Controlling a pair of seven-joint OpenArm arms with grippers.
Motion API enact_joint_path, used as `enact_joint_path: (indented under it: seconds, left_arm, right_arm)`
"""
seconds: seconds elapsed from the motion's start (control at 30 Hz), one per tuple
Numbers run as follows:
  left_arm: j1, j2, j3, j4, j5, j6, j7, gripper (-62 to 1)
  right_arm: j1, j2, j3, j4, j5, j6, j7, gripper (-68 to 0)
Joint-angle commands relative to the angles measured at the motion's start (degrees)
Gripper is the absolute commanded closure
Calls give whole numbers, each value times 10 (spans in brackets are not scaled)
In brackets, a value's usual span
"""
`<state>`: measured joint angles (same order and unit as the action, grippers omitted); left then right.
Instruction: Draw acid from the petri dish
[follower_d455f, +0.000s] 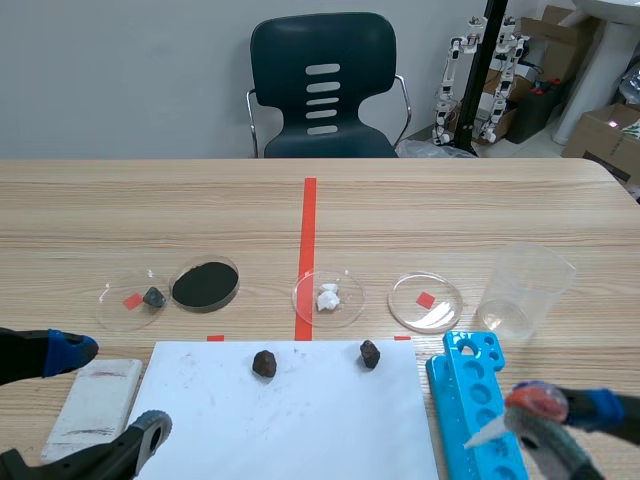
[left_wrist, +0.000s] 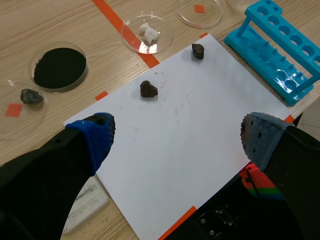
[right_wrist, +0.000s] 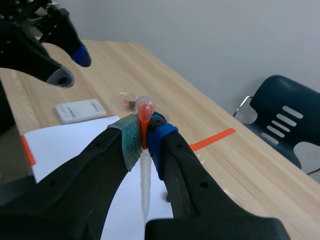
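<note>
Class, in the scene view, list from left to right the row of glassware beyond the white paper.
Dish with grey stone → dish of black powder → dish with white lumps → clear dish over a red mark → clear beaker.

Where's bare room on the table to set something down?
Far table beyond the dish row is bare, both sides of the tape. Paper nearer than the rocks is bare too. Crowded: dish row through beaker, and rack beside the paper.

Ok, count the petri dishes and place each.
4, in a row beyond the paper: grey stone dish at the left end, then black powder dish, white lumps dish, and clear dish nearest the beaker.
</note>
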<state>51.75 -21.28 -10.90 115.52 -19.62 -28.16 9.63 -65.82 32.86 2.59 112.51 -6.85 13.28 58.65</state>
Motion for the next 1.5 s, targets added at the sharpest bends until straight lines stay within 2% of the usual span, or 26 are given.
enact_joint_path:
  seconds: [0.0,0.13,0.23,0.27,0.33,0.43,0.5,0.67,0.8,1.0,1.2,1.37,1.47]
  left_arm:
    - [4,3,-1,15,-8,-1,-8,-527]
    - [4,3,-1,15,-8,-1,-8,-527]
    - [4,3,-1,15,-8,-1,-8,-527]
    - [4,3,-1,15,-8,-1,-8,-527]
    - [4,3,-1,15,-8,-1,-8,-527]
    - [4,3,-1,15,-8,-1,-8,-527]
    - [4,3,-1,15,-8,-1,-8,-527]
    - [4,3,-1,15,-8,-1,-8,-527]
    - [4,3,-1,15,-8,-1,-8,-527]
    - [4,3,-1,15,-8,-1,-8,-527]
    - [4,3,-1,15,-8,-1,-8,-527]
    - [4,3,-1,15,-8,-1,-8,-527]
    - [4,3,-1,15,-8,-1,-8,-527]
  right_arm:
    - [19,0,3,7,16,1,-3,-33]
    - [69,0,3,7,28,23,-35,-33]
    - [118,0,3,7,35,66,-74,-33]
    - [136,-1,3,7,47,84,-92,-33]
    - [168,-1,2,7,74,102,-120,-33]
    - [215,-1,-13,7,121,102,-170,-33]
    - [244,-5,-28,7,134,100,-210,-33]
    - [302,-49,-58,7,136,43,-297,-33]
    - [338,-91,-71,2,136,28,-331,-33]
    - [397,-99,-112,-43,136,28,-325,-33]
    - [449,-123,-133,-131,170,30,-266,-33]
    - [478,-135,-145,-184,162,30,-261,-33]
    - [497,-135,-148,-220,160,30,-235,-33]
